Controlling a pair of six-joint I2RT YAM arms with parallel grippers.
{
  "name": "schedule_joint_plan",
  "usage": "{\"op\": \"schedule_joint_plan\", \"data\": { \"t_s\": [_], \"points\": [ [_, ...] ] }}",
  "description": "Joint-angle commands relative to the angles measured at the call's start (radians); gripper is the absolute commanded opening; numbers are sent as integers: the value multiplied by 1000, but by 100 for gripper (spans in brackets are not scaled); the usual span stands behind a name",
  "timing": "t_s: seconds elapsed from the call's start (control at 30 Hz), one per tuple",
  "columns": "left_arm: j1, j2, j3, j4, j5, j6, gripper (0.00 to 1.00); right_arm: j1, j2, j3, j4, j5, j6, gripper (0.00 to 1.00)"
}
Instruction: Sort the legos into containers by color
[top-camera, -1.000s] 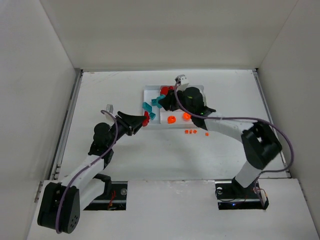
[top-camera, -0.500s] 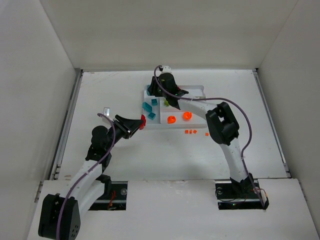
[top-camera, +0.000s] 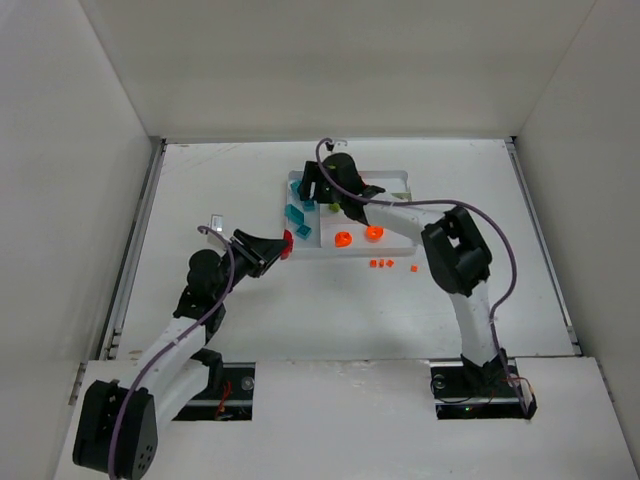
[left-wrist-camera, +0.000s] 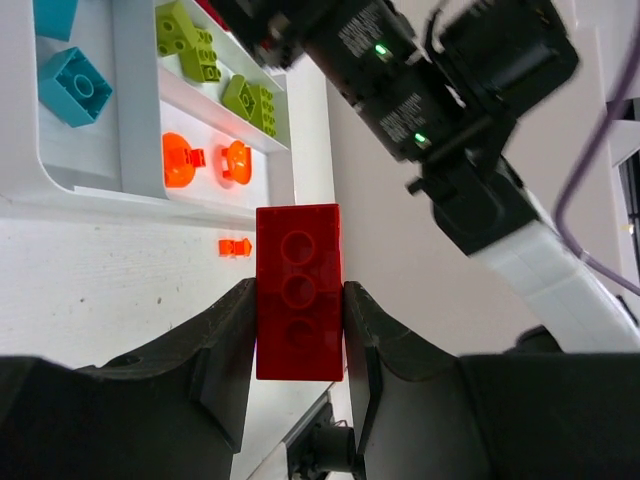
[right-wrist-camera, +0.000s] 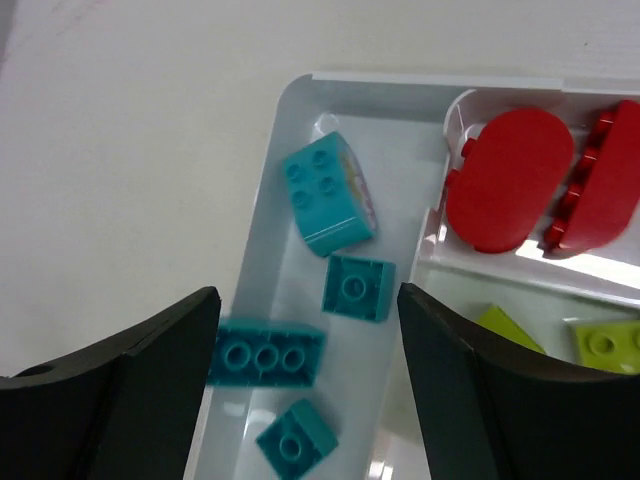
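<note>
White table (top-camera: 200, 200), plain white walls (top-camera: 300, 70). The left gripper (left-wrist-camera: 298, 335) pinches a red brick (left-wrist-camera: 299, 260). The right gripper (right-wrist-camera: 308, 300) has swung over the teal bricks (right-wrist-camera: 328, 195) in the tray (right-wrist-camera: 290, 110), jaws now wide apart.

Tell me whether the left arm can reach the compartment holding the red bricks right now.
Probably not: the right gripper hangs open over the teal section beside those red bricks, its arm lying across the tray in the way of the left gripper.
</note>
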Motion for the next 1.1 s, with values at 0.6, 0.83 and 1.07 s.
{"op": "schedule_joint_plan", "data": {
  "t_s": [0.6, 0.83, 1.07],
  "points": [
    [-363, 771, 750, -73, -365, 457, 14, -132, -1223, -1192, 262, 298, 139, 47],
    [-366, 1121, 1199, -283, -339, 601, 15, -129, -1355, -1303, 227, 298, 138, 69],
    [-371, 1357, 1575, -472, -232, 786, 18, -124, -1378, -1340, 253, 290, 159, 70]
  ]
}}
